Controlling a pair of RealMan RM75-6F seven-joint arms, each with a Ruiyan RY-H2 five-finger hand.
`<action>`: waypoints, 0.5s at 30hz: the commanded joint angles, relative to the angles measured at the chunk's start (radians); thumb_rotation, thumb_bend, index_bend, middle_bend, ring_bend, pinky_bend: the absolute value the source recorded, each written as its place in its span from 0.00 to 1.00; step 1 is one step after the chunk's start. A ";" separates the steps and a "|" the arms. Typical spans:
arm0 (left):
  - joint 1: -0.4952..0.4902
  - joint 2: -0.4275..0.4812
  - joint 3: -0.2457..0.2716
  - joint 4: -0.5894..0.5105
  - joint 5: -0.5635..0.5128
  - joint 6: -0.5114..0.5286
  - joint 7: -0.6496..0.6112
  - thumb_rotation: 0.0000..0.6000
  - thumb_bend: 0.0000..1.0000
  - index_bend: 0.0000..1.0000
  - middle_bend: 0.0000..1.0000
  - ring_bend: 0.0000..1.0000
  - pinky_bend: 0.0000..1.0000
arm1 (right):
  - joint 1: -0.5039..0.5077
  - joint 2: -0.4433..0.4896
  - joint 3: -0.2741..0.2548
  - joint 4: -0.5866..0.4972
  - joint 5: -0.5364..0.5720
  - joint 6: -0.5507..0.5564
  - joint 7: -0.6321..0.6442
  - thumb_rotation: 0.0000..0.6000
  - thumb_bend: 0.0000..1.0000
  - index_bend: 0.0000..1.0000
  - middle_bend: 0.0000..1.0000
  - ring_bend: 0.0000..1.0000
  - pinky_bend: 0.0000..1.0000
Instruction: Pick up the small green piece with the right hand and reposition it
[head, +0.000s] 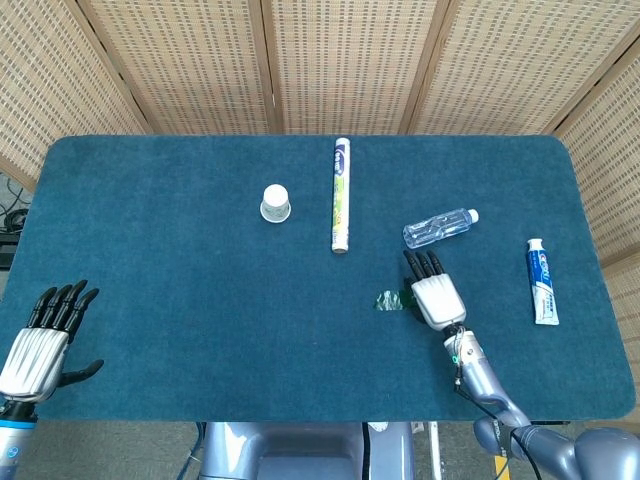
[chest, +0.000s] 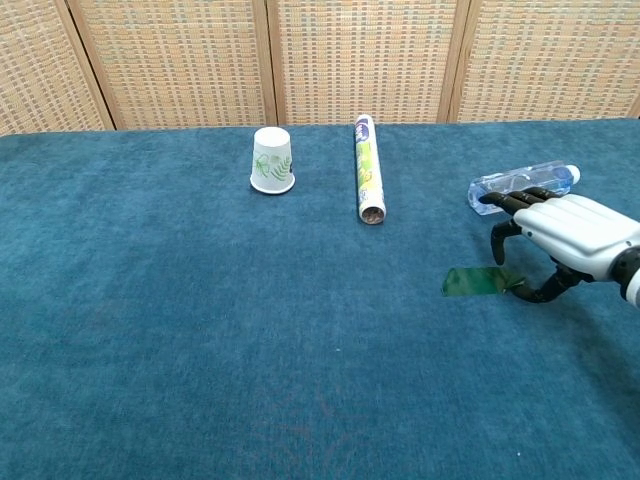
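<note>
The small green piece (head: 388, 301) (chest: 472, 282) lies flat on the blue table cloth, right of centre. My right hand (head: 435, 293) (chest: 565, 228) hovers just to its right, palm down with the fingers stretched forward. Its thumb curls down and meets the piece's right end; nothing is lifted. The piece's right edge is partly hidden by the thumb. At the table's near left corner, my left hand (head: 45, 338) hovers with its fingers spread and nothing in it; the chest view does not show it.
An upturned paper cup (head: 276, 204) (chest: 272, 160) and a long wrapped roll (head: 341, 195) (chest: 366, 168) lie toward the back. A clear water bottle (head: 438, 228) (chest: 520, 183) lies just beyond my right hand's fingertips. A toothpaste tube (head: 542, 281) lies at the right.
</note>
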 joint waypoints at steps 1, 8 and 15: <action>0.000 0.000 0.000 0.000 -0.001 0.000 -0.001 1.00 0.09 0.00 0.00 0.00 0.00 | 0.002 -0.001 0.001 -0.001 -0.002 0.001 0.000 1.00 0.23 0.46 0.05 0.00 0.00; 0.000 0.002 -0.001 0.000 0.000 0.003 -0.005 1.00 0.09 0.00 0.00 0.00 0.00 | 0.003 0.000 0.001 -0.009 0.001 -0.004 -0.010 1.00 0.23 0.49 0.07 0.00 0.00; 0.000 0.003 0.000 0.000 0.003 0.003 -0.008 1.00 0.09 0.00 0.00 0.00 0.00 | 0.002 0.002 0.002 -0.013 0.007 -0.010 -0.014 1.00 0.25 0.54 0.09 0.00 0.00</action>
